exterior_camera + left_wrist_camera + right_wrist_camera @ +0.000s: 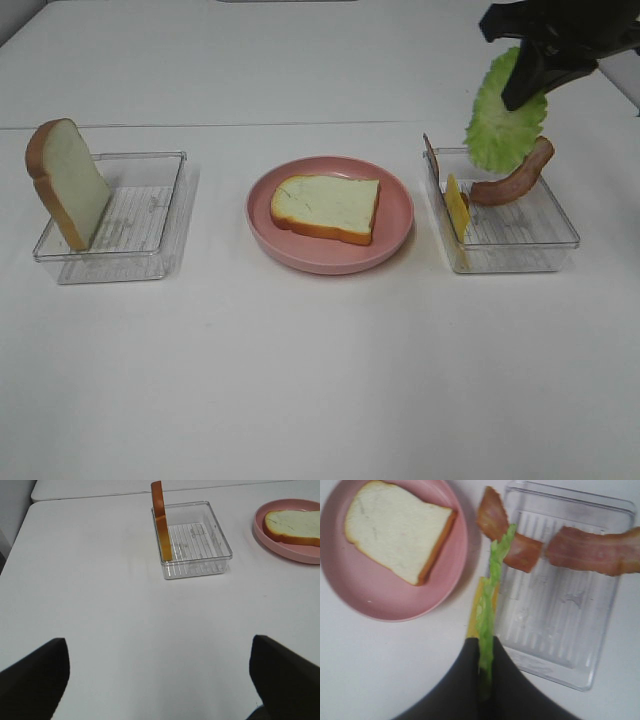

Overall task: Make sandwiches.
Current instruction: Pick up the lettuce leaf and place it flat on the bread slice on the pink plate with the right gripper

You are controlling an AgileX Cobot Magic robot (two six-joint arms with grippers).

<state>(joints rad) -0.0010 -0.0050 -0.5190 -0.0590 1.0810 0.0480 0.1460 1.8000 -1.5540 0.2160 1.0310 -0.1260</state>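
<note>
A ruffled green lettuce leaf point(505, 118) hangs above the right clear tray point(530, 240), and my right gripper point(520, 92) is shut on its top. The right wrist view shows the lettuce point(490, 600) edge-on between the closed fingers of that gripper point(485, 655). One bread slice point(325, 207) lies flat on the pink plate point(395, 235). A second bread slice point(65, 180) stands upright in the left clear tray point(150, 210). In the right tray are a bacon strip point(515, 175), a yellow cheese square point(457, 208) and another bacon piece point(430, 155). My left gripper point(160, 680) is open over bare table, short of its tray point(200, 555).
The plate point(380, 605) lies directly beside the right tray point(555, 630). Bacon point(595, 550) sticks out over that tray's right rim. The three containers form a row across the white table, with bare tabletop in front of them.
</note>
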